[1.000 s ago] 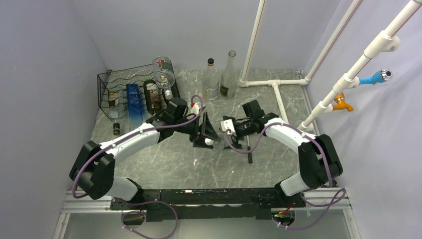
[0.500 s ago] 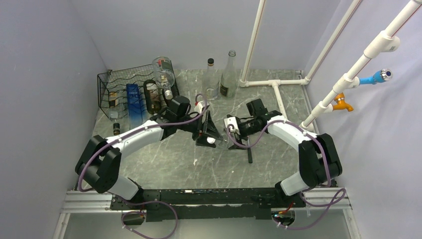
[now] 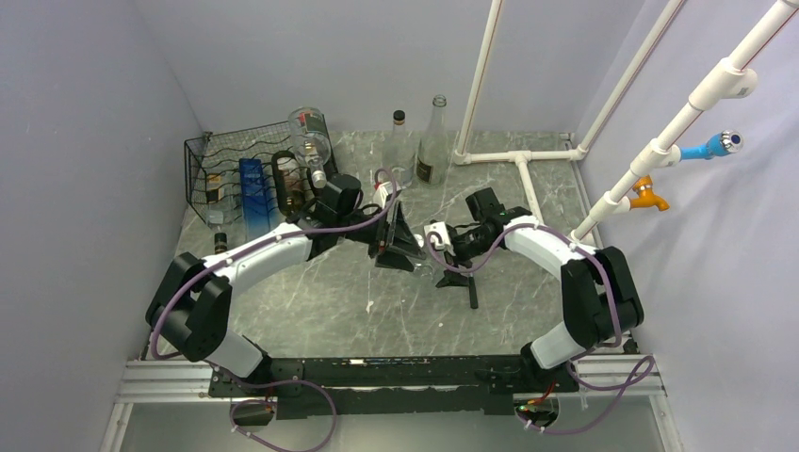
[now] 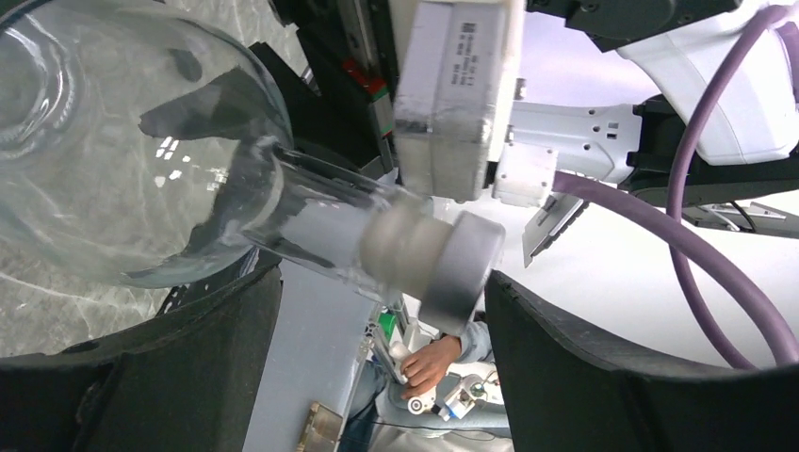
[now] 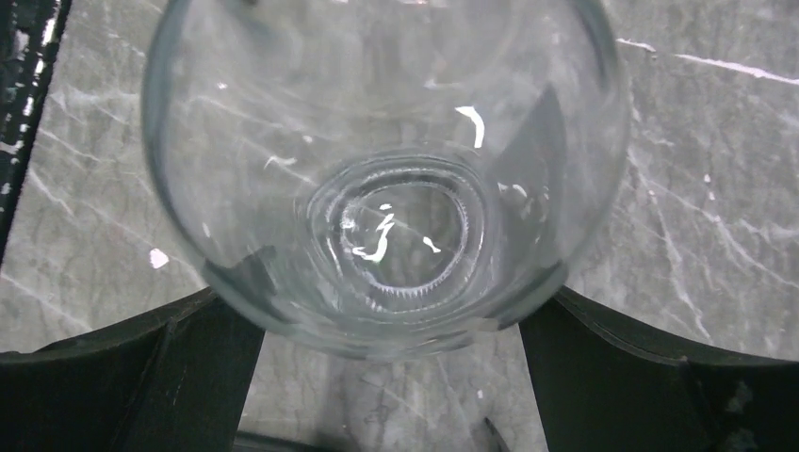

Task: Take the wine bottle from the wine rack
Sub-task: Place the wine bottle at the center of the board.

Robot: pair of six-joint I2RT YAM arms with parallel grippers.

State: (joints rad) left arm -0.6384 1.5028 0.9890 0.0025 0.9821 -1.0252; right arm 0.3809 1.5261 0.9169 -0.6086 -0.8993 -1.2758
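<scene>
Currently, one wine bottle [image 5: 386,169], clear glass, is recorded off the wine rack [image 3: 221,160]. It is held over the middle of the tabletop [image 3: 311,311], well apart from the rack, which stands in the far left corner. The bottle is bracketed by two grippers.

Right gripper [image 5: 393,311]: both fingers [image 5: 188,377] are open at the sides of the bottle's body, which is not yet clasped. The base is seen end-on in the right wrist view.

Left gripper [image 4: 382,275]: the neck [image 4: 320,212] and one silver cap [image 4: 460,273] are seen lying slantwise in the gap between its two fingers. Whether these fingers press on them cannot be told.

Bottles counted at the rack: four made out.
- One clear bottle [image 3: 310,135] is laid on top.
- One blue bottle [image 3: 252,193], one dark bottle [image 3: 287,184] and one small bottle [image 3: 217,186] are lodged among the wires.

Bottles standing upright near the far edge, about midway along it: two, just beside each other. One is a black-capped bottle [image 3: 399,151], the other a taller bottle [image 3: 434,141].

One black rod [image 3: 472,290] is noted flat on the tabletop, just beside the right gripper.

White pipes [image 3: 516,158] are fixed at the far right corner. One blue fitting [image 3: 709,147] and one orange fitting [image 3: 648,196] are carried on them.
</scene>
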